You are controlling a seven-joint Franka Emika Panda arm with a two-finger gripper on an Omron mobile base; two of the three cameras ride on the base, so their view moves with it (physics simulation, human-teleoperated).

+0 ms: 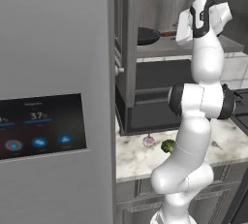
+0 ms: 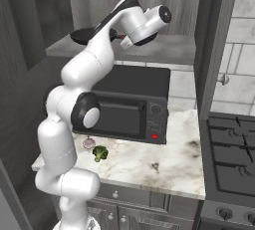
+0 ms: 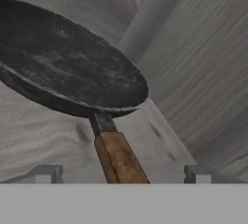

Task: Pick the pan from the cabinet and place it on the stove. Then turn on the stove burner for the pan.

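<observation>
Because the jaws stand wide apart and hold nothing, the gripper point(image 3: 117, 174) has no hold yet on the frying pan point(image 3: 68, 68), which sits on the shelf inside the open grey wood-grain cabinet point(image 1: 127, 43). Its reddish-brown wooden handle point(image 3: 118, 157) runs between the two fingertips point(image 3: 46, 173). Closing off-centre could let the flat-sided handle twist or slip. Gripped so far from the heavy bowl, the pan may tip, scrape the shelf, or strike the cabinet wall close beside it on the way out.

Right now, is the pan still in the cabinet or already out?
In. The pan sits flat on the cabinet shelf, with the open gripper straddling its handle.
</observation>
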